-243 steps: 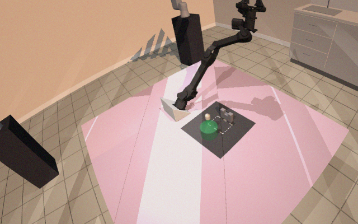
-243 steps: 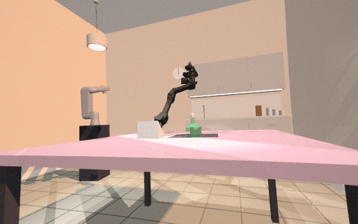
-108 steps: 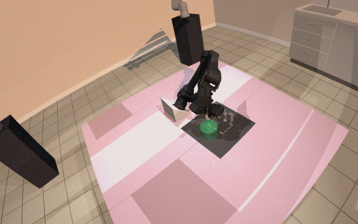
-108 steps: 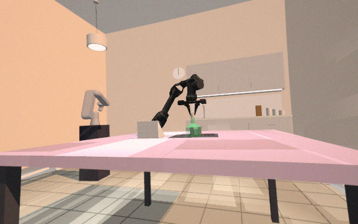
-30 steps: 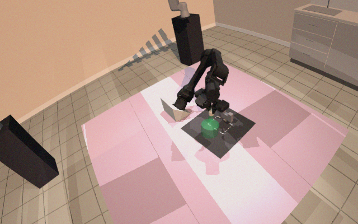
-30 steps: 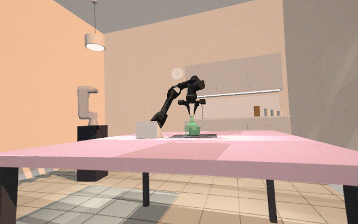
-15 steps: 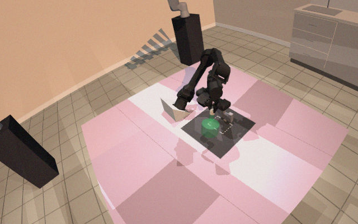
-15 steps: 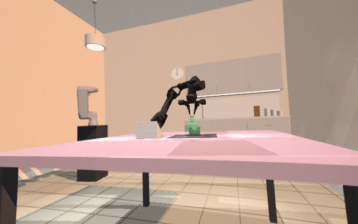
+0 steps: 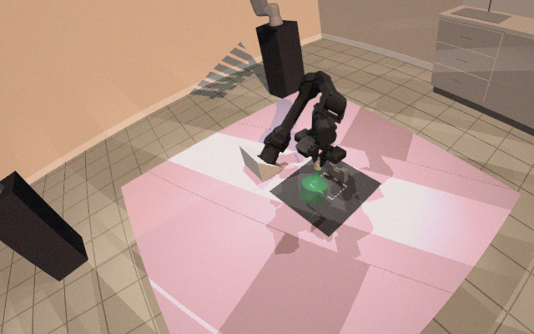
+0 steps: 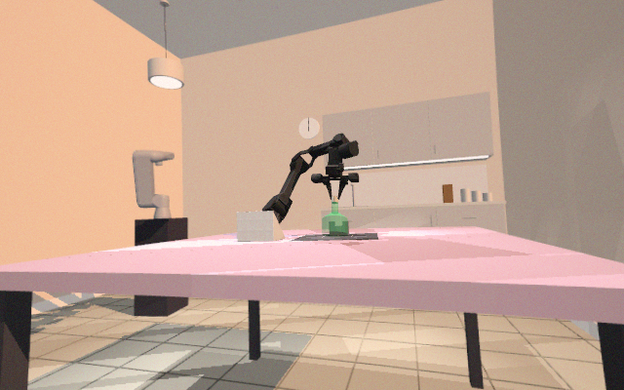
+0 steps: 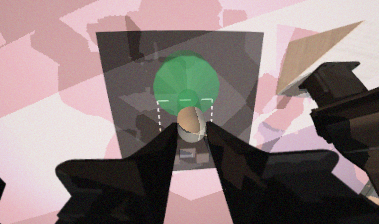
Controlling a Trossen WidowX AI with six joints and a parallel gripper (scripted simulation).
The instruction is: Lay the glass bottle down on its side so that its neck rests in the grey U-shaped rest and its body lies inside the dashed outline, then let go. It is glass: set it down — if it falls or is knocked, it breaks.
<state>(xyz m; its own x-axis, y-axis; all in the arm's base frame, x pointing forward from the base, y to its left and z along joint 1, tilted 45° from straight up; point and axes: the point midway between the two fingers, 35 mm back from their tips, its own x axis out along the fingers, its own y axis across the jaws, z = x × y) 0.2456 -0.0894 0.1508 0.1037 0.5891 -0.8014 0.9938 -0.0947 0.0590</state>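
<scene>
No readable writing before us
We find no legible text, label, brand, number or sign in any view — the round wall clock [image 10: 309, 128] shows us a dark hand line on its pale face, but we can make out no numerals there — and that is all.

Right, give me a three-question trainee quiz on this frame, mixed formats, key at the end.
1. True or false: the green glass bottle is lying on its side.
2. Multiple choice: the black two-fingered hand is (a) open and away from the bottle, (b) shut on the bottle's top end, (c) shut on the bottle's wide body.
3. Fill in: the outline on the dark square mat is drawn in ____ lines.

Key: 1 false; 2 b; 3 dashed
</scene>
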